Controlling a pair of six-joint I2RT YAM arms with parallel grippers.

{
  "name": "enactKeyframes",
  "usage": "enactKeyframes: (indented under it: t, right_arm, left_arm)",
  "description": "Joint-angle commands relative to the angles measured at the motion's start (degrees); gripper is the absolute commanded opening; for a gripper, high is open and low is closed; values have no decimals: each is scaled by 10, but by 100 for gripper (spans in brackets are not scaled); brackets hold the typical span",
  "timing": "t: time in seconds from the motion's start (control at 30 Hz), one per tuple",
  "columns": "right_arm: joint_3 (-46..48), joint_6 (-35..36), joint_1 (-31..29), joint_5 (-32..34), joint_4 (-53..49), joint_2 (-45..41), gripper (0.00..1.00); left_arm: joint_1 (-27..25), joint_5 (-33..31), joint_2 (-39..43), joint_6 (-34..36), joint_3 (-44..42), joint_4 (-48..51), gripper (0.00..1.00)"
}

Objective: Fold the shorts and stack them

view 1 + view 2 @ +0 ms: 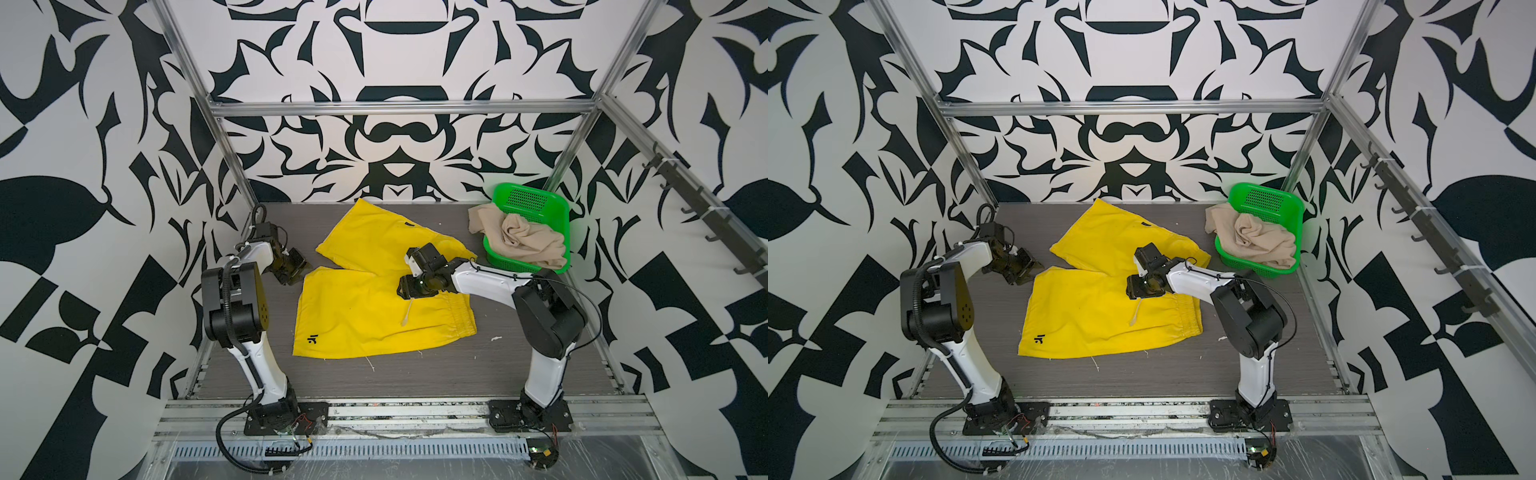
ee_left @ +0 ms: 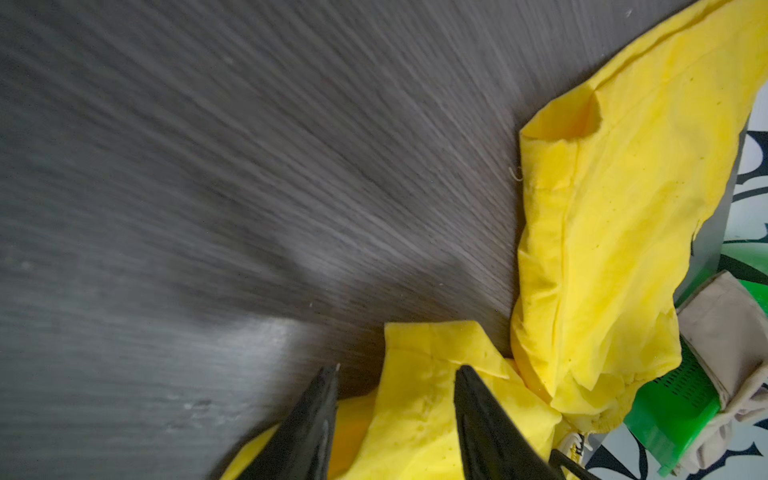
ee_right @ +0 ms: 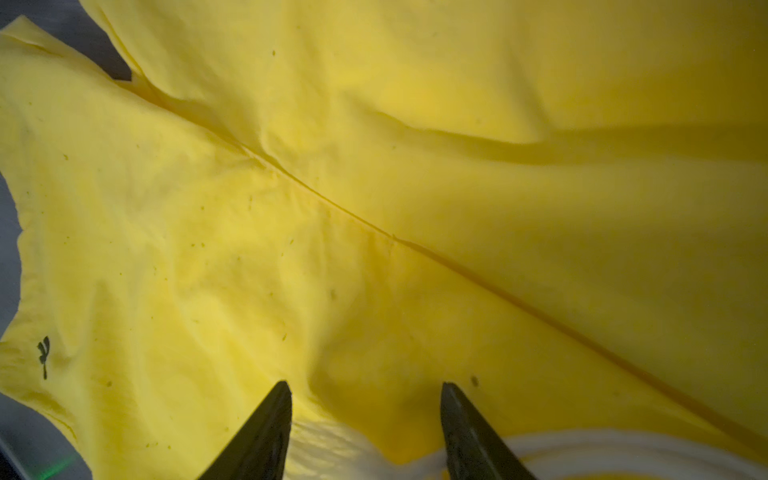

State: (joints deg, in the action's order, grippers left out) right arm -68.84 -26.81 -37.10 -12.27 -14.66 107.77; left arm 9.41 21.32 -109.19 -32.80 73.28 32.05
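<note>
dark wood-grain table (image 1: pixel 415 374): yellow shorts (image 1: pixel 353 316) lie spread; left gripper (image 2: pixel 395 372) at their hem corner, right gripper (image 3: pixel 365 390) above their waist, both with fingers released.

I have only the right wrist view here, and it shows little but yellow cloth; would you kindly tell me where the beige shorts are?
Observer: The beige shorts lie crumpled in the green basket at the far right corner of the table, with one part draped over its rim.
Operator: Thank you. Where is the other arm?
Observer: The left pincer is open at the hem corner of the yellow shorts' nearer leg.
Operator: Is that pair folded at all?
Observer: No; it lies spread flat, its two legs splayed apart towards the left.
</note>
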Motion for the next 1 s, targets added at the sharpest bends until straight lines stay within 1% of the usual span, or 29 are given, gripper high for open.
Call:
enactKeyframes:
  t: [0.0, 0.2, 0.23, 0.4, 0.47, 0.53, 0.7, 0.83, 0.9, 0.93, 0.97]
  right_arm:
    - [-17, -6, 0, -10, 30, 1, 61]
    - [-28, -31, 1, -11, 39, 39, 60]
    - [-28, -35, 1, -11, 41, 41, 60]
    - [-28, -37, 1, -6, 45, 45, 60]
    - [-27, -36, 1, -2, 45, 45, 60]
    - [-25, -36, 1, 7, 42, 45, 60]
    - [1, -35, 1, 31, 34, 41, 60]
    - [28, -39, 1, 39, 37, 38, 60]
    - [38, -43, 1, 37, 44, 36, 60]
    - [41, -46, 1, 35, 47, 37, 60]
    - [43, -49, 1, 31, 52, 37, 60]
  left_arm:
    - [0, 39, -17, -13, 9, -5, 47]
    - [-6, 59, 3, -23, -1, -12, 45]
    - [-6, 62, 8, -23, -4, -13, 44]
    - [-6, 76, 24, -26, -20, -26, 21]
    - [-6, 81, 30, -25, -25, -32, 8]
    - [-6, 76, 47, -20, -30, -37, 0]
    - [-12, 11, 141, 28, -45, -44, 0]
    - [-12, -50, 225, 66, -94, -63, 0]
    - [-12, -81, 242, 72, -125, -67, 0]
    - [-12, -108, 239, 70, -132, -57, 1]
    - [-12, -127, 229, 67, -136, -43, 4]
